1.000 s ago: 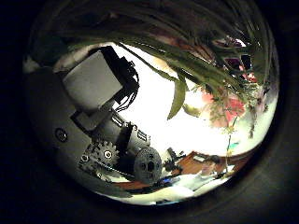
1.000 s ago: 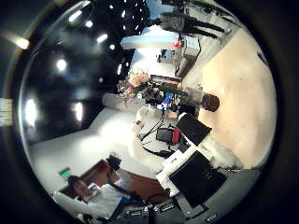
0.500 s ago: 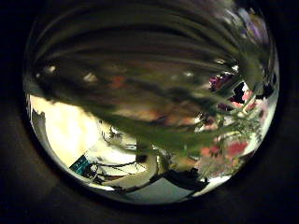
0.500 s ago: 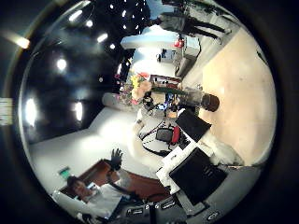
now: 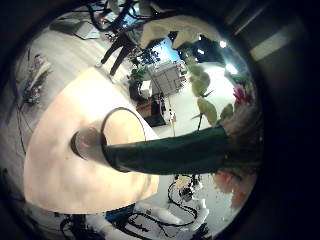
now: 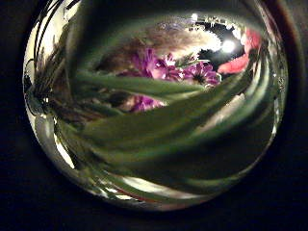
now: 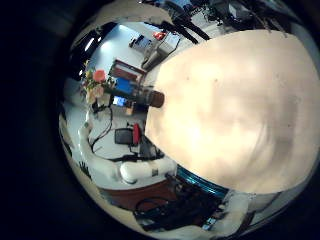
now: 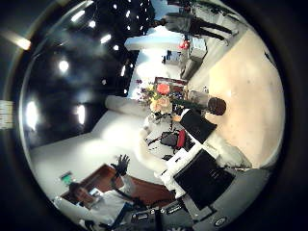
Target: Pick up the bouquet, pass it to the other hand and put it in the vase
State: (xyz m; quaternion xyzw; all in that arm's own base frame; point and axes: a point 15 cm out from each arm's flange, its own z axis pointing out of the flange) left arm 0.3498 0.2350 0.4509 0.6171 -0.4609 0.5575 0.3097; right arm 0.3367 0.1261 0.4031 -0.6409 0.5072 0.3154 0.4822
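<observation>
Bouquet (image 5: 165,157) stem-first at vase (image 5: 88,143) mouth

The bouquet (image 6: 164,96) is showing purple flowers and green leaves — its stems (image 5: 165,155) are wearing a dark green wrap.

**Bouquet drawn closer to the left palm**

A second ago the robot's own gears and housing showed beside the bouquet (image 6: 154,115); now leaves and purple blooms fill that thumb-side view. From the right palm, the flower heads now stand closer to the vase (image 8: 214,104).
</observation>
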